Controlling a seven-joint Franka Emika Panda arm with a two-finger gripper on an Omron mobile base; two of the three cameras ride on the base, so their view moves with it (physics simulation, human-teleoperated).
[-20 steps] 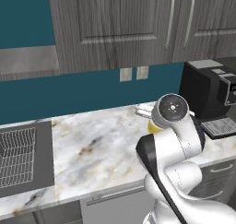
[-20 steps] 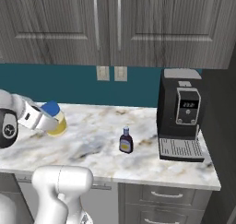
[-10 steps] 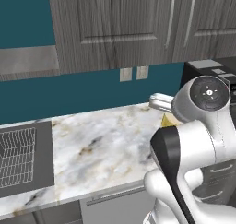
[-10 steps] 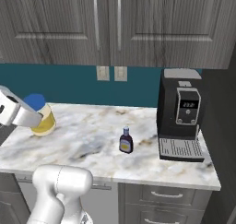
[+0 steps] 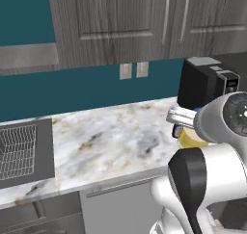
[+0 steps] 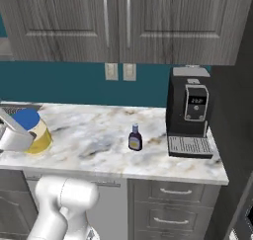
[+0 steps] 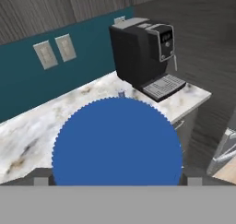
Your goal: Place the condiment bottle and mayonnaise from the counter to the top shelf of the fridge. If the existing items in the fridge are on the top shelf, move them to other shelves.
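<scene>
The mayonnaise (image 6: 40, 138) is a pale yellow jar with a blue lid (image 7: 117, 142), low over the left part of the marbled counter (image 6: 99, 135). My gripper (image 6: 27, 135) is shut on it from the left. In the hand view the lid sits between my gripper's (image 7: 117, 179) fingertips. In the left base view the jar (image 5: 192, 140) peeks out behind my arm. The condiment bottle (image 6: 135, 138), small and dark with a pale yellow label, stands upright mid-counter, well right of the jar. Its cap (image 7: 120, 94) shows just past the lid. The fridge is only partly in view.
A black coffee machine (image 6: 190, 110) stands on the counter's right end, close to the bottle. A sink with a wire rack (image 5: 17, 151) lies at the counter's left end. Grey wall cabinets (image 6: 118, 21) hang above, and two outlets (image 6: 121, 72) sit on the teal wall.
The arm has swung and the jar has travelled with the gripper, away from the wall toward the counter's front. The views have shifted slightly; the bottle has stayed put.
</scene>
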